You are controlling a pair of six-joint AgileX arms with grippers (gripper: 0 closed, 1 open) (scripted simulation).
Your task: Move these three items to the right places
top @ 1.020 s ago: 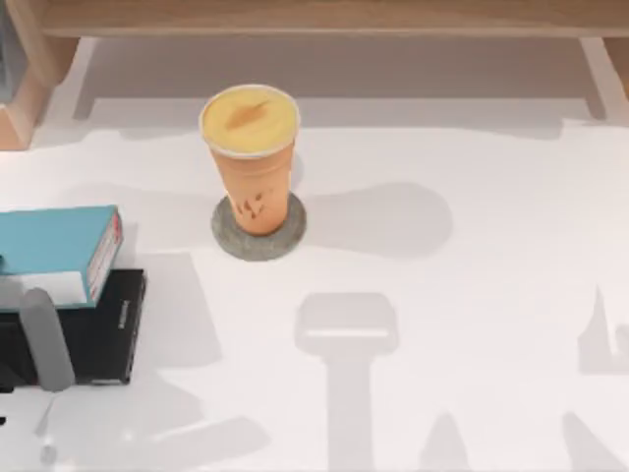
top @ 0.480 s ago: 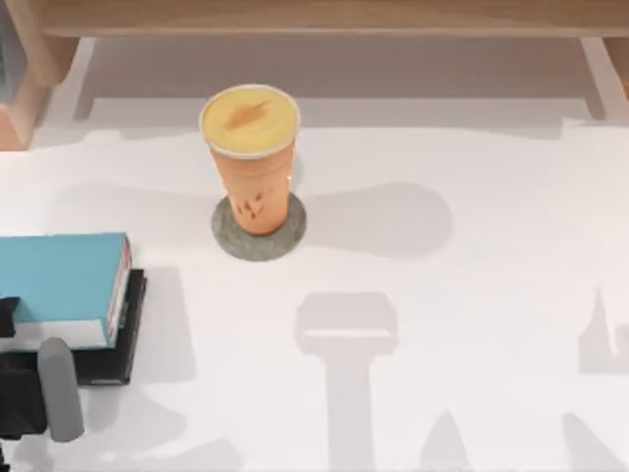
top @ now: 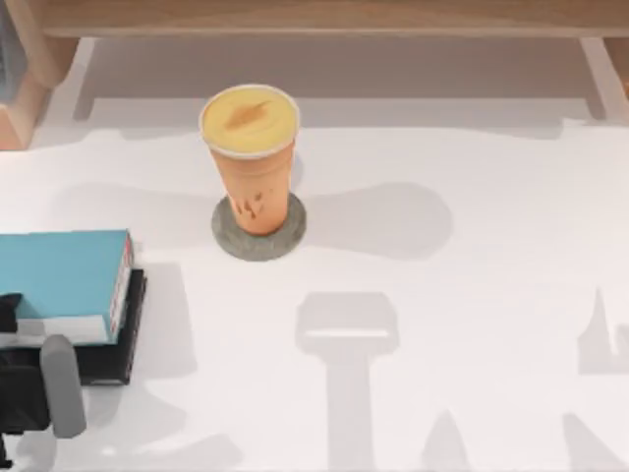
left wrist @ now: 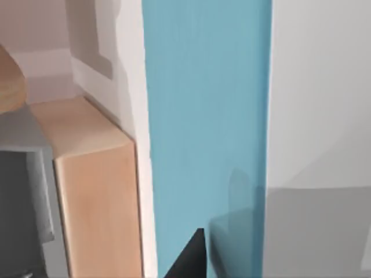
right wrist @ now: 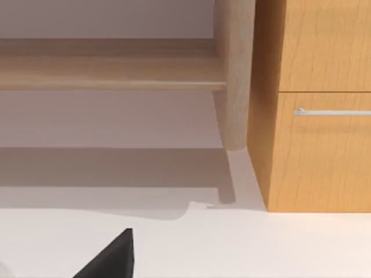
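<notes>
The orange cup (top: 250,157) stood upright on the grey coaster (top: 258,234), far and left of centre. At the table's (top: 472,324) left edge the light-blue book (top: 61,283) was just over the black book (top: 108,349). The left gripper (top: 25,379) sat at their near side, still holding the light-blue book.

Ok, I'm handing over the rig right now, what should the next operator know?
Left end effector sits at the book stack's near edge, top view's left.
Right end effector is parked, facing the wooden cabinet.
Done: orange cup stands on the grey coaster. Not yet: light-blue book is still held by the left gripper, just over the black book.
Left: lowering the light-blue book onto the black book and releasing it, then probably pulling the left arm clear.
</notes>
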